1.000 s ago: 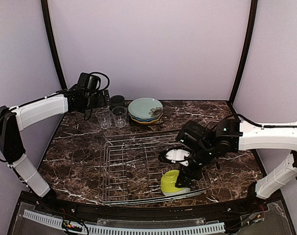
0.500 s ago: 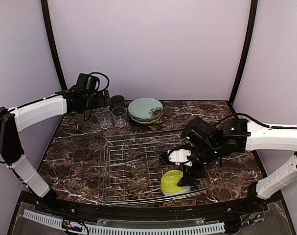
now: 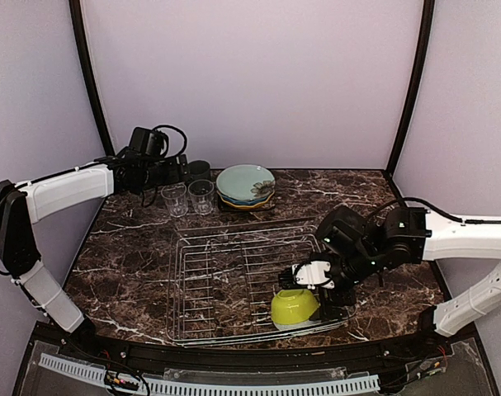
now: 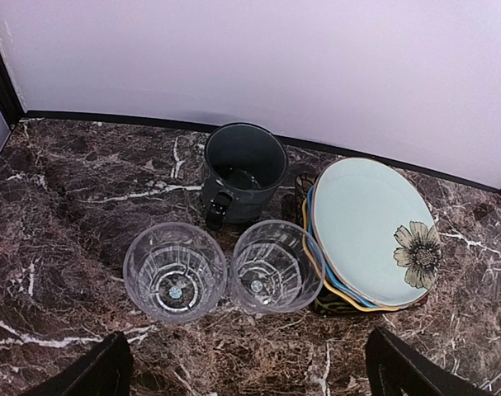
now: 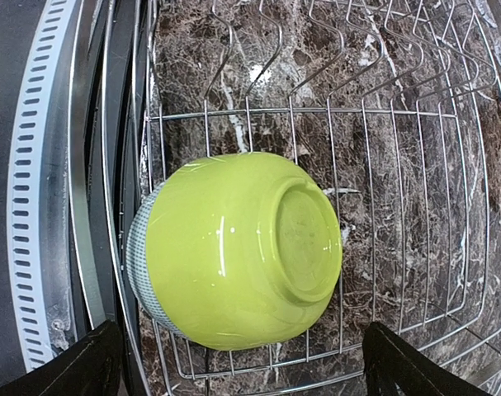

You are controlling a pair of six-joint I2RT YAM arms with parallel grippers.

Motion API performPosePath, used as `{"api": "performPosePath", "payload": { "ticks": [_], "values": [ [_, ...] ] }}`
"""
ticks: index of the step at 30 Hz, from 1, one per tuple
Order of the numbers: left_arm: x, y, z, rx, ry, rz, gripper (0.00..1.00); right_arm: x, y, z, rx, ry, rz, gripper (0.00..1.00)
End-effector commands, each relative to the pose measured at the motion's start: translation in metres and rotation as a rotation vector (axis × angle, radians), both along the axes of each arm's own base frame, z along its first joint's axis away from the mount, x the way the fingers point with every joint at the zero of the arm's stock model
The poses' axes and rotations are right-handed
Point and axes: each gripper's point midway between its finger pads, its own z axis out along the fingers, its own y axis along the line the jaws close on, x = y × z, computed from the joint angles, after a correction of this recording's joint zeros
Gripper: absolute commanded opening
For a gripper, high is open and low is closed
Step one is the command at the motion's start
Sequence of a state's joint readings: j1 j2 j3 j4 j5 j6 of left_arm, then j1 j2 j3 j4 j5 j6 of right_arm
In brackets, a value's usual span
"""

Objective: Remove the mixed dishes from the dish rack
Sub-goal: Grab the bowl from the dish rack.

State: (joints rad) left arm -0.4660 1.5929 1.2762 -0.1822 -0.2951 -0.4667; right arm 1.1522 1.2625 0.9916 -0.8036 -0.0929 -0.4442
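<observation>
The right claw (image 5: 246,367) hangs wide apart and empty right over the lime-green bowl (image 5: 242,247), probably lined up to straddle it. The bowl lies tipped, base up, in the near right corner of the dish rack (image 3: 225,272) and rests on a second, pale bowl. The stacked plates (image 4: 366,231), two glasses (image 4: 175,271) and mug (image 4: 243,169) stand on the surface (image 4: 68,181) below the left claw (image 4: 254,371), likewise apart and empty.

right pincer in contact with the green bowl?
Apart. Right wrist view: the right pincer is open, its fingers flanking the lime-green bowl, with dish rack wires visible between each finger and the bowl.
</observation>
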Motion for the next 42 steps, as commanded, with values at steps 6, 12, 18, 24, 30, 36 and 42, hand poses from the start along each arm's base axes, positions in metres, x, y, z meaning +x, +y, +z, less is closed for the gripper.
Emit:
{"api": "performPosePath", "payload": {
  "ticks": [6,12,18,24,30,36,42],
  "values": [
    [-0.008,-0.005,0.015,-0.04,-0.036,-0.032,0.99,0.018,-0.001,-0.015,-0.074,-0.109,0.011,0.99],
    [-0.006,-0.014,0.015,-0.086,-0.034,-0.059,0.99,0.022,0.002,-0.021,-0.114,-0.128,0.056,0.99],
    [-0.004,-0.018,0.014,-0.109,-0.031,-0.064,0.99,0.016,0.013,-0.023,-0.095,-0.094,0.107,0.99],
    [-0.004,-0.019,0.012,-0.117,-0.024,-0.065,0.99,0.02,0.027,-0.019,-0.061,-0.106,0.122,0.99],
    [-0.004,-0.019,0.011,-0.119,-0.022,-0.066,0.99,0.019,0.038,-0.016,-0.03,-0.095,0.143,0.99],
    [-0.003,-0.019,0.011,-0.12,-0.023,-0.061,0.99,0.013,0.044,-0.018,-0.012,-0.06,0.165,0.94],
    [-0.002,-0.02,0.011,-0.125,-0.021,-0.061,0.99,0.011,0.048,-0.021,-0.008,-0.04,0.171,0.87]
  ]
}}
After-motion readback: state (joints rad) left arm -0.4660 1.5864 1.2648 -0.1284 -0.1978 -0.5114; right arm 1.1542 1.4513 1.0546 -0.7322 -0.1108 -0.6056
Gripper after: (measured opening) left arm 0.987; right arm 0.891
